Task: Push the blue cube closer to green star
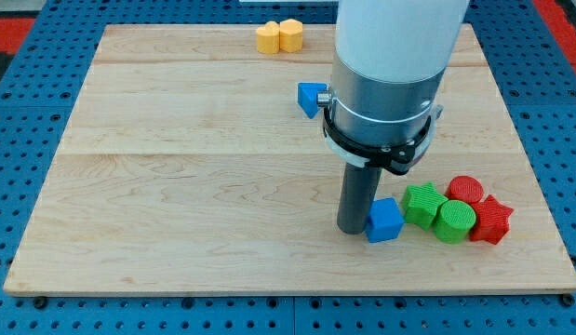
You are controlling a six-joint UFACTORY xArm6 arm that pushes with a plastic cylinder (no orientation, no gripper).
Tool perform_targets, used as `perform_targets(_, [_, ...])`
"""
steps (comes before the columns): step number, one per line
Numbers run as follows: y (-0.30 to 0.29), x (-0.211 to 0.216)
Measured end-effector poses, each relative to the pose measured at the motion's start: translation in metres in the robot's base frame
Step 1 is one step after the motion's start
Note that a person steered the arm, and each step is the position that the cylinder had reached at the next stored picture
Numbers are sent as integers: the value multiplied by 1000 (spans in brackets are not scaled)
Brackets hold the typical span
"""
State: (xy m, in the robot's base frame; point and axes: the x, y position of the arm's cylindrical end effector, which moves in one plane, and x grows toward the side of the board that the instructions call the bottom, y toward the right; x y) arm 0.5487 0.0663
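Note:
The blue cube (385, 221) lies on the wooden board at the view's lower right. The green star (422, 205) lies just to its right, with a small gap between them. My tip (354, 229) rests on the board at the cube's left side, touching or almost touching it. The rod rises into the large grey and white arm body above.
A green cylinder (454, 221), a red cylinder (465, 190) and a red star (491, 220) cluster right of the green star. A second blue block (312, 97) sits left of the arm body. Two yellow blocks (279, 36) lie at the top edge.

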Motion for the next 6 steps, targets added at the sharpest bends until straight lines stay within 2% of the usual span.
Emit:
perform_targets(3, [-13,-32])
perform_targets(6, [13,-8])
